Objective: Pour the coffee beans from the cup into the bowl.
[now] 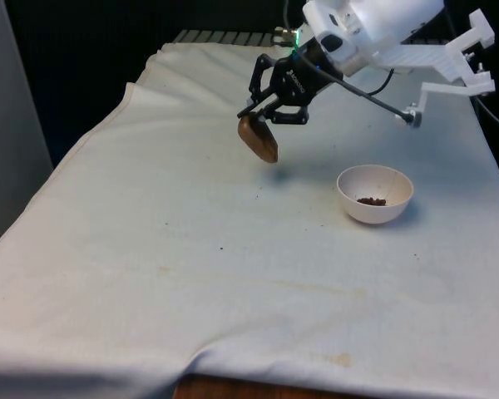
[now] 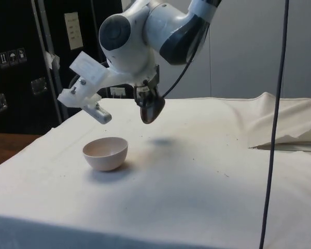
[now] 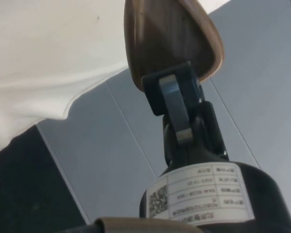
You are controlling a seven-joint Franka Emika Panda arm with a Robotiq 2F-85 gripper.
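In the front view you see the gripper (image 1: 270, 112) holding a brown wooden cup (image 1: 259, 138) tilted in the air above the cloth-covered worktop (image 1: 191, 274), well to the front view's left of the white bowl (image 1: 375, 194), which already has a small heap of coffee beans (image 1: 372, 200) at its bottom; a few dark specks lie on the cloth between them. From the side, the cup (image 2: 151, 110) hangs above the cloth, beyond the bowl (image 2: 105, 153) and apart from it. At the wrist, the fingers (image 3: 176, 110) are clamped on the wall of the cup (image 3: 169, 36). By this evidence the pour looks done; you likely have only to set the cup down, though its inside is hidden.
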